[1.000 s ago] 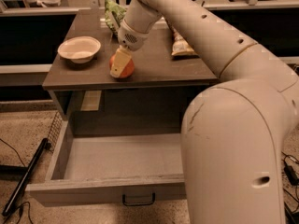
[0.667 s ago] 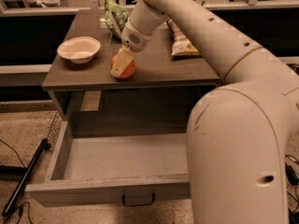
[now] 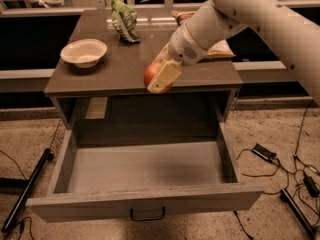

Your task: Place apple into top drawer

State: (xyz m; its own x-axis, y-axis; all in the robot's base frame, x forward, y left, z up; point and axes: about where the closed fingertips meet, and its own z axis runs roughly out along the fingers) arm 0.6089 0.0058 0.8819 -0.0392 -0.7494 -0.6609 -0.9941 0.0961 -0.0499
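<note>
Gripper (image 3: 160, 82) sits at the front edge of the worktop (image 3: 125, 66), slightly right of centre. The arm (image 3: 235, 9) comes down to it from the back right corner. Its fingers are clamped on the apple (image 3: 150, 74). One cream finger pad (image 3: 164, 77) lies across the near right side of the fruit, and the other finger is hidden behind it. The red skin shows just left of that pad, touching it. The apple is in the grip right at the front lip of the worktop, and the pad tip overlaps that edge. Cannot tell whether the fruit touches the surface or hangs just above it.

Top drawer (image 3: 150, 200) is pulled fully out below the front edge, with its handle (image 3: 147, 215) centred on the front panel. The apple is outside the drawer, above its back part.

White bowl (image 3: 84, 52) sits near the left edge, well apart from the gripper. Green bag (image 3: 124, 20) is at the back edge, left of centre. A flat snack packet (image 3: 220, 48) lies near the right edge, partly hidden behind the arm.
</note>
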